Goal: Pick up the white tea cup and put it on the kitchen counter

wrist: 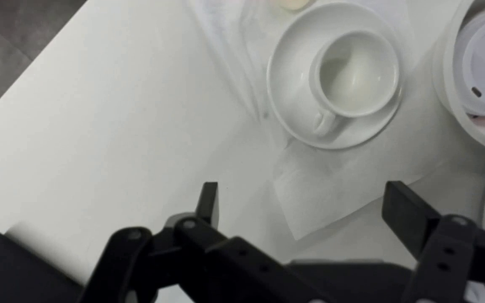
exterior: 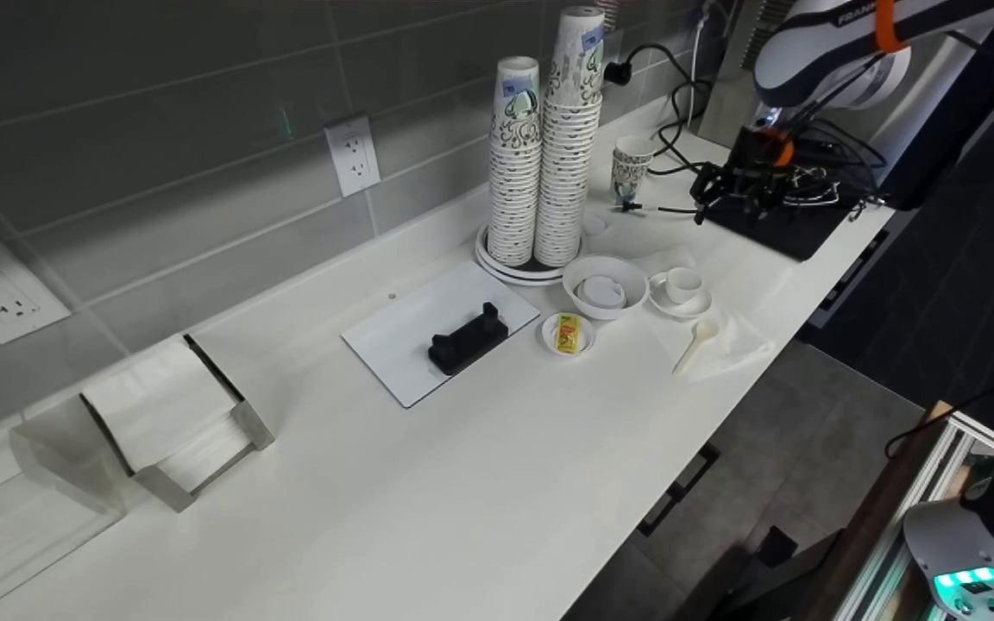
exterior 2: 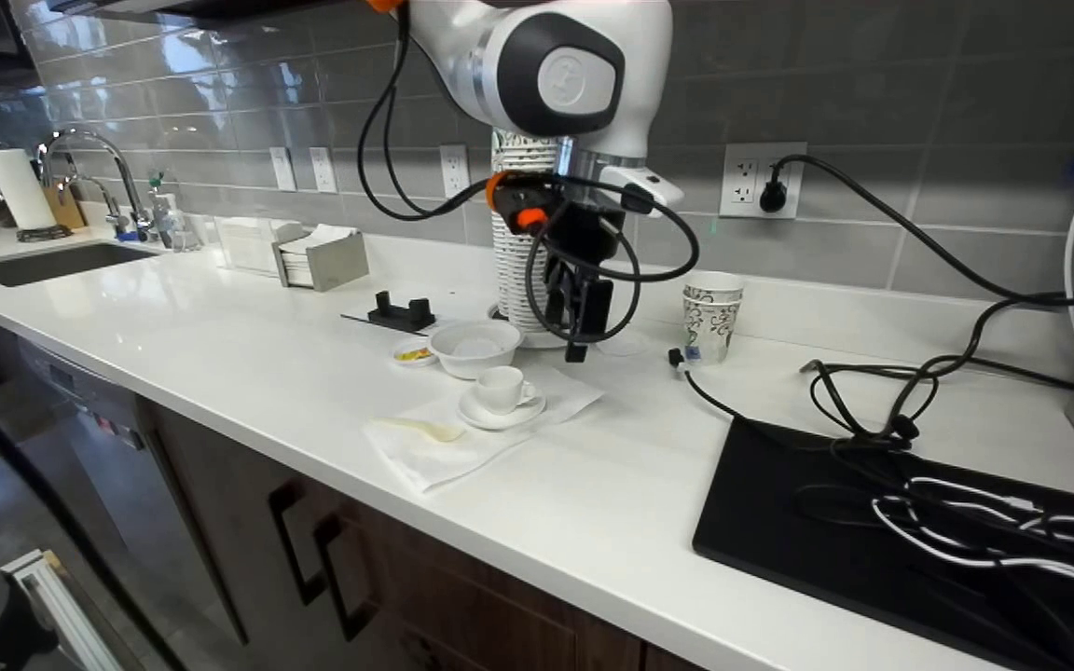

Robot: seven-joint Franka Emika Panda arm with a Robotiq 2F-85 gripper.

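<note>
The white tea cup stands upright on a white saucer in both exterior views, cup (exterior: 682, 285) (exterior 2: 500, 390) and saucer (exterior: 695, 310) (exterior 2: 492, 419). In the wrist view the empty-looking cup (wrist: 358, 73) sits on the saucer (wrist: 288, 84) at the upper right, its handle pointing down and left. The saucer rests on a thin white napkin on the white kitchen counter (exterior: 462, 483) (exterior 2: 612, 531) (wrist: 120, 126). My gripper (wrist: 301, 184) is open, with nothing between its fingers. It hovers above the counter, beside and apart from the cup, in both exterior views (exterior: 726, 211) (exterior 2: 584, 347).
A white bowl (exterior 2: 474, 363) holding a lid is close beside the saucer. A pale spoon (exterior: 695, 345) lies on the napkin. Tall paper cup stacks (exterior: 514, 181) stand by the wall. Two patterned cups (exterior 2: 710, 321) and a black board (exterior 2: 807, 522) with cables are on the arm's side.
</note>
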